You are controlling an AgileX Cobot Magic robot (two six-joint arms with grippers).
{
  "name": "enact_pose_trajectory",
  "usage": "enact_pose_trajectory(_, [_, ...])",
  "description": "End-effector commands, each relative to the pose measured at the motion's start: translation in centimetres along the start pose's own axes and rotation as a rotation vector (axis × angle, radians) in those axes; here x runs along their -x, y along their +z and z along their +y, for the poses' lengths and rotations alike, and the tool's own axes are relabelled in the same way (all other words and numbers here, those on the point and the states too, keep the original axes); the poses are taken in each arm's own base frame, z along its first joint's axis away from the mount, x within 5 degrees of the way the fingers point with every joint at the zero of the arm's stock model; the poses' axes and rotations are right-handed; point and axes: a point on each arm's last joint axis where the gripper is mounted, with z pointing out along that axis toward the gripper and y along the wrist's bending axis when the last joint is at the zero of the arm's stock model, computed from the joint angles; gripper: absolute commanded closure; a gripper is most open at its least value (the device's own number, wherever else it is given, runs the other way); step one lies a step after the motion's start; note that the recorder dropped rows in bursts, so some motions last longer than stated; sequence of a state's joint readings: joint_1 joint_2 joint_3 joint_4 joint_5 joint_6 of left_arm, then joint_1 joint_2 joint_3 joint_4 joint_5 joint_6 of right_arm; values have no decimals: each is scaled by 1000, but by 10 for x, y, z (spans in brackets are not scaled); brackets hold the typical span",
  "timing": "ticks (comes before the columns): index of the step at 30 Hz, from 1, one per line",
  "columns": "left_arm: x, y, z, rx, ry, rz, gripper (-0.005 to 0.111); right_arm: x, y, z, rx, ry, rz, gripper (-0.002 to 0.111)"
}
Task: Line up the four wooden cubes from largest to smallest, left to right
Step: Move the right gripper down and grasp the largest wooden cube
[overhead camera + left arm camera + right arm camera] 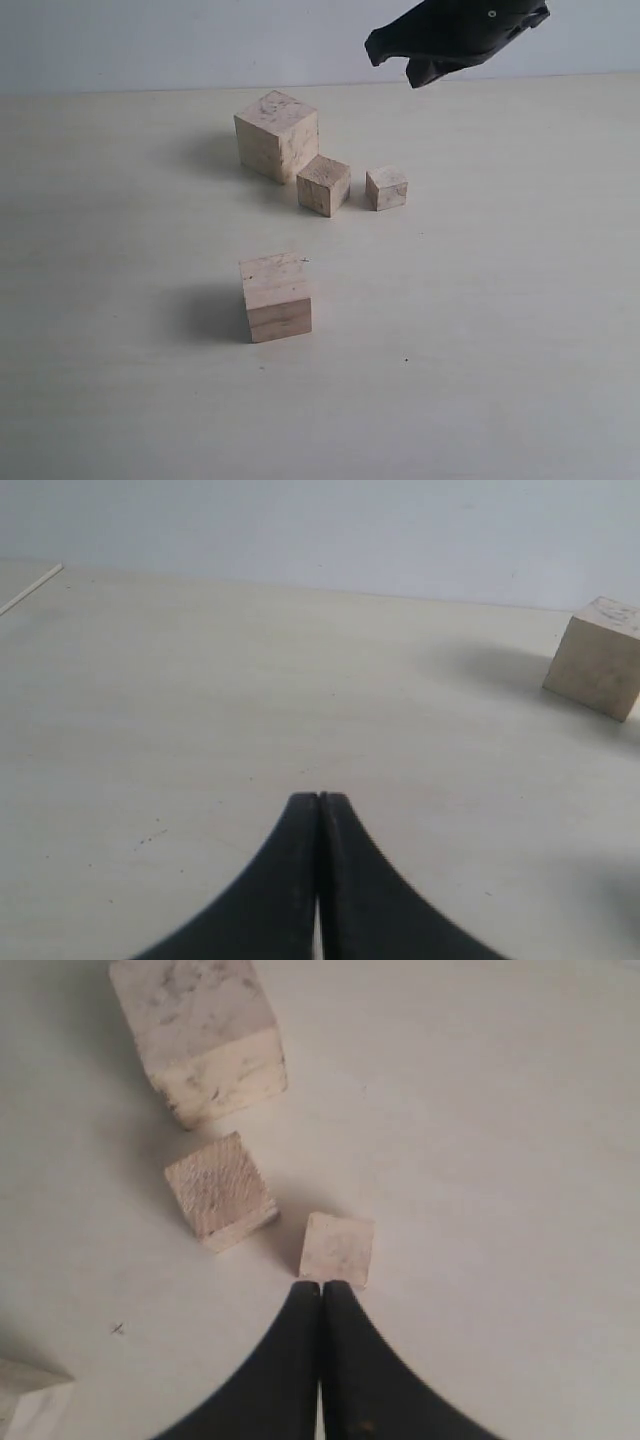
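Right end effector (pixel 320 1285) closed above smallest cube (pixel 337 1248); third cube (pixel 219 1189) near.

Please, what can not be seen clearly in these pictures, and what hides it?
- Left gripper: absent from the exterior view; the left wrist view shows only its shut tips.
- Right gripper: the exterior view's top edge cuts it off.
- Second-largest cube: the right wrist view's corner cuts it off.
- A cube: the left wrist view's right edge cuts it; which cube is unclear.
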State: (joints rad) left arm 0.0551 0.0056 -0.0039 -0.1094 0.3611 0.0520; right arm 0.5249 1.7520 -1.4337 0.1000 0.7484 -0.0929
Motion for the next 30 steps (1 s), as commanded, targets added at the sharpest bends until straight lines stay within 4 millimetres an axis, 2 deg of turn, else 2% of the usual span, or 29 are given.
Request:
enact_pose_trajectory(1, [0,0,0,-5,-1,-8,107,16,-5,-4,-67,-79,-149,107])
enact_pose_trajectory(3, [0,0,0,-5,-1,-8,107,20,-6,-4,-72,-118,-195,101])
enact_pose_trajectory(5, [0,0,0,-5,-1,-8,107,23,-2,-4,-73,-170,-226,84])
enact_pose_trajectory(6, [0,0,0,-5,-1,-8,107,23,3,-3,-62,-188,-223,66])
enact_pose_trajectory(7, [0,0,0,-5,-1,-8,107,23,7,-2,-46,-181,-223,53])
enact_pose_trajectory(8, [0,0,0,-5,-1,-8,107,23,15,0,-12,-146,-233,24])
enact_pose_trajectory(9, [0,0,0,-5,-1,-8,107,23,20,1,8,-113,-238,10])
enact_pose_trajectory(10, [0,0,0,-5,-1,-8,107,25,29,2,33,-64,-258,4])
enact_pose_trajectory(15, [0,0,0,-5,-1,-8,107,25,60,4,68,-80,-273,4])
enact_pose_trajectory(18, [0,0,0,-5,-1,-8,107,31,79,9,128,-156,-293,4])
enact_pose_trajectory(24, [0,0,0,-5,-1,-8,107,41,95,21,250,-331,-340,4])
enact_pose_trajectory(26, [0,0,0,-5,-1,-8,107,42,109,27,320,-430,-353,4])
enact_pose_trajectory(30, [0,0,0,-5,-1,-8,107,42,144,27,340,-465,-356,4])
